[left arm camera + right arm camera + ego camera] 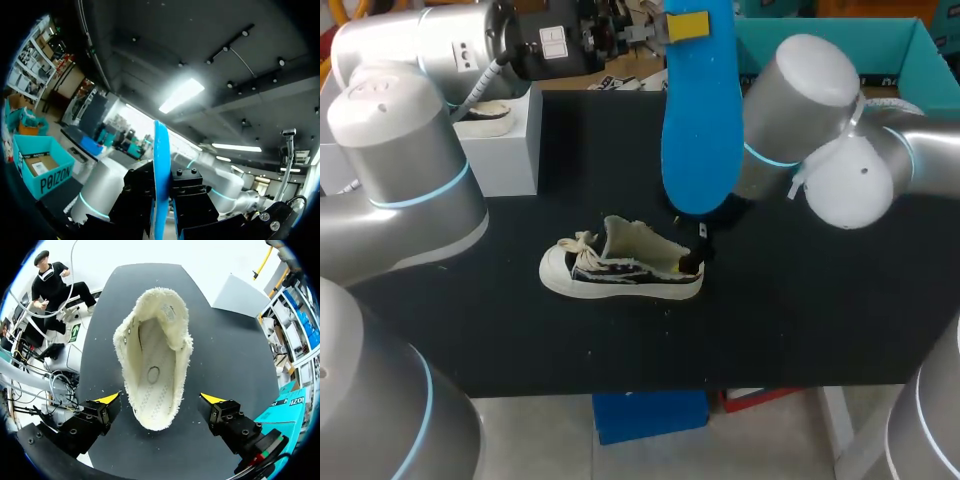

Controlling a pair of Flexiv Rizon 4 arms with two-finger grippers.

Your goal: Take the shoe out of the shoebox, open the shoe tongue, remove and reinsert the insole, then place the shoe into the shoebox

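Observation:
The black-and-white sneaker [620, 268] lies on the black table [800, 320], its tongue pulled up and its toe towards the left. My left gripper [686, 24] is held high over the table's far side, shut on the top end of the blue insole [698, 130], which hangs down above the heel. In the left wrist view the insole [161, 165] stands edge-on, clamped in that gripper [161, 202]. My right gripper [160, 399] is open, its yellow tips straddling the heel of the sneaker [155, 355], whose inside is bare. The teal shoebox [840, 45] stands at the back right.
A white block [505, 145] with a small pale object on it stands at the table's back left. The shoebox [292, 410] stands well behind and to the right of my right gripper. The table's front half is bare black mat.

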